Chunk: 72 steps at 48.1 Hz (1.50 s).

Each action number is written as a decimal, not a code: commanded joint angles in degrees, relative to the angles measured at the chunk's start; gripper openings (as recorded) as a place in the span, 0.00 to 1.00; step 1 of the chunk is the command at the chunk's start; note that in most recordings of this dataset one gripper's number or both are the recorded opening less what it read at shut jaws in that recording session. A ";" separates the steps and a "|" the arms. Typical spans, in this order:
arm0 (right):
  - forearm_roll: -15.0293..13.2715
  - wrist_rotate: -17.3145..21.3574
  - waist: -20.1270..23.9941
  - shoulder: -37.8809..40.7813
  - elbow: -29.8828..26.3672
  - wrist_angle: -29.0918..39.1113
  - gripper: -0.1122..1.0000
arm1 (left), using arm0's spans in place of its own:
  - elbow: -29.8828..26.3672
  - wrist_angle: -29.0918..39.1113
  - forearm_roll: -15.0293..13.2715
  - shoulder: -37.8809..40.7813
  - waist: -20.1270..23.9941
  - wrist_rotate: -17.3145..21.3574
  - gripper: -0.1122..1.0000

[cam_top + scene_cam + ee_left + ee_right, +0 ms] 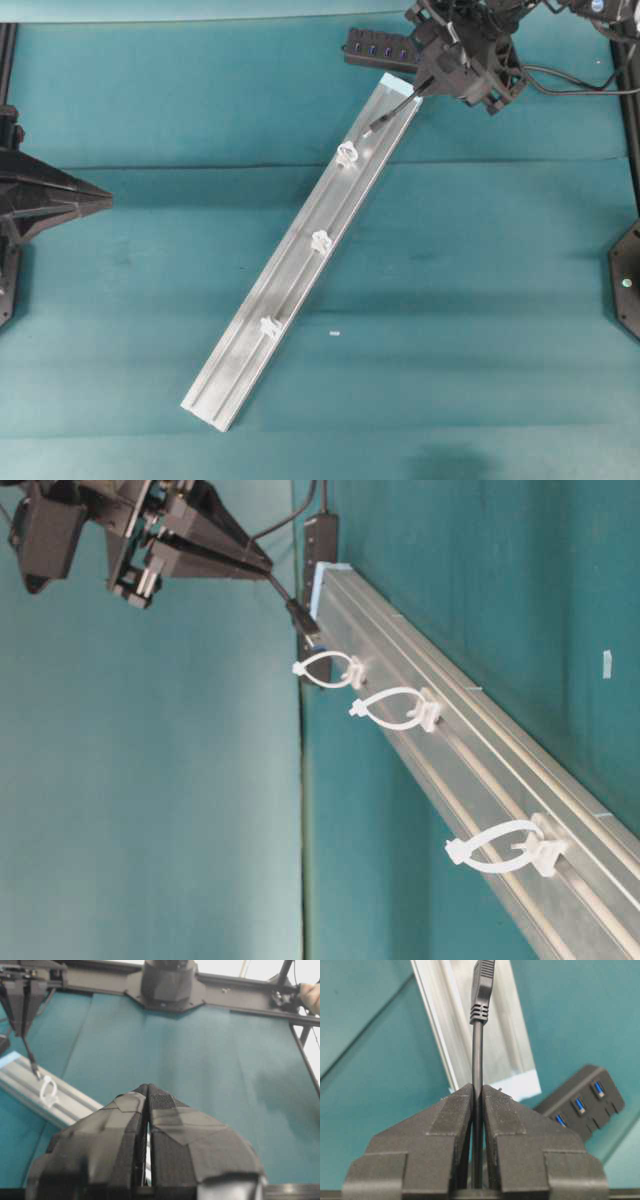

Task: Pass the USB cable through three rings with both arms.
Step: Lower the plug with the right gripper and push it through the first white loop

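My right gripper is shut on the thin black USB cable a short way behind its plug. The plug hangs over the top end of the silver rail, just short of the first ring. The second ring and third ring sit further down the rail, with no cable in them. From table level the plug points toward the nearest ring. My left gripper is shut and holds nothing, far left of the rail.
The black hub with blue ports lies just beyond the rail's top end, beside my right gripper. Green cloth covers the table. A small white scrap lies right of the rail's lower half. Black frame posts stand at both side edges.
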 commanded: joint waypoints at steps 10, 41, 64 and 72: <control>1.14 -0.53 1.23 0.35 0.18 -0.79 0.20 | -1.41 -0.70 0.18 0.44 0.18 -0.09 0.09; 3.87 -0.53 2.99 0.18 0.88 -1.58 0.20 | -1.32 -0.70 0.18 0.44 0.18 -0.09 0.09; 6.15 -0.53 3.96 0.26 0.79 -2.20 0.20 | -1.32 -0.79 0.18 0.53 0.26 -0.09 0.09; 6.15 -0.53 4.22 0.62 0.97 -2.29 0.20 | -1.32 -0.79 0.18 0.53 0.18 -0.09 0.09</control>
